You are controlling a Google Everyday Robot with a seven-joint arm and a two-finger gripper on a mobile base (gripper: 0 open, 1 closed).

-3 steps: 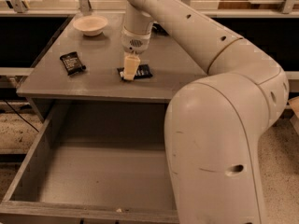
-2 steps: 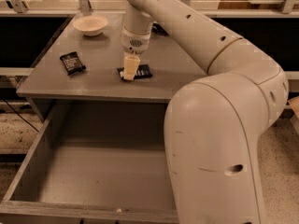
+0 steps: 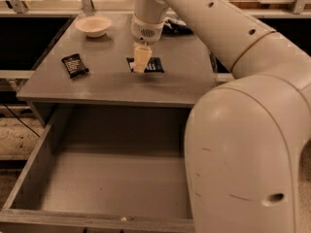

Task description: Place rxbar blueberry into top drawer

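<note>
The rxbar blueberry (image 3: 151,65), a flat dark bar with white lettering, is over the middle of the grey cabinet top (image 3: 116,84). My gripper (image 3: 140,66) points straight down onto the bar's left end, and its pale fingers are shut on it. The bar sits level, lifted clear of the surface. The top drawer (image 3: 112,178) is pulled wide open below the cabinet's front edge, showing a bare grey floor and side walls. My arm's large white body (image 3: 243,144) covers the drawer's right side.
A squarer black packet (image 3: 74,65) lies on the left of the top. A white bowl (image 3: 94,25) stands at the back left. A dark item (image 3: 177,28) is partly hidden behind my arm at the back. Railings run behind the cabinet.
The gripper and the bar have shifted together slightly up and to the right in the view. The black packet, bowl and drawer have not moved.
</note>
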